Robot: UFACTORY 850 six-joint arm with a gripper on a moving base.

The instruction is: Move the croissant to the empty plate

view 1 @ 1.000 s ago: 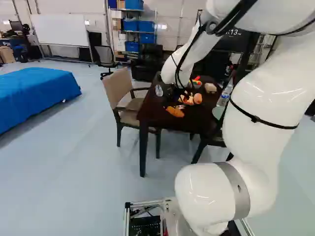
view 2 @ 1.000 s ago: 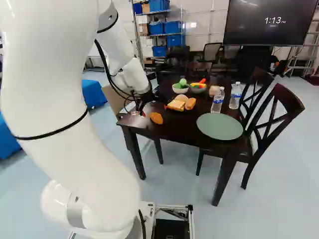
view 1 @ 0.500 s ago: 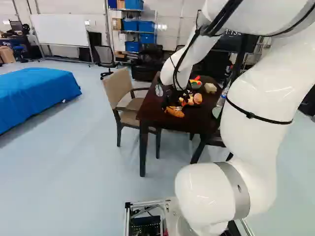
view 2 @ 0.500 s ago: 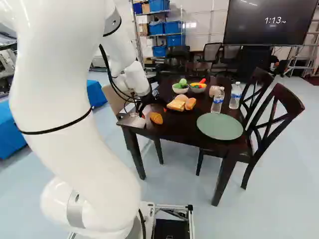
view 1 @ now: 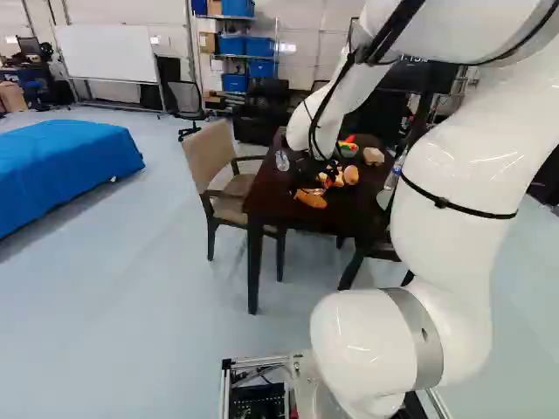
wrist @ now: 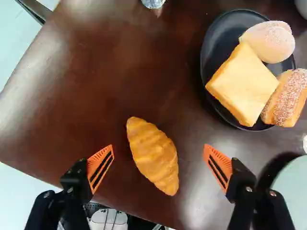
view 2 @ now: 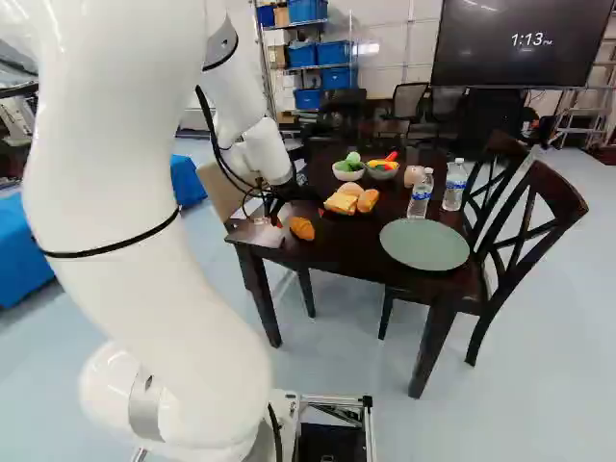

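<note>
My gripper [view 2: 279, 200] hangs over the near left part of the dark table in the right base view, just left of the croissant [view 2: 302, 228]. In the wrist view the gripper [wrist: 159, 152] stands open, its orange pads wide apart. The golden croissant [wrist: 153, 155] lies bare on the table below, in line with the gap between the fingers, touched by neither. The pale green plate [view 2: 424, 244] with nothing on it lies at the table's right side; part of its rim shows beside one finger in the wrist view.
A black plate [wrist: 207, 52] holds several bread pieces [wrist: 242, 84] beyond the croissant. Two water bottles [view 2: 421, 194] stand behind the green plate. Bowls [view 2: 348, 171] of toy vegetables are farther back. Wooden chairs [view 2: 529, 226] flank the table [view 2: 318, 252], and a beige chair [view 1: 210, 157] stands at its left.
The arm has shifted, bringing the gripper a little lower. The base and the table's things have stayed put.
</note>
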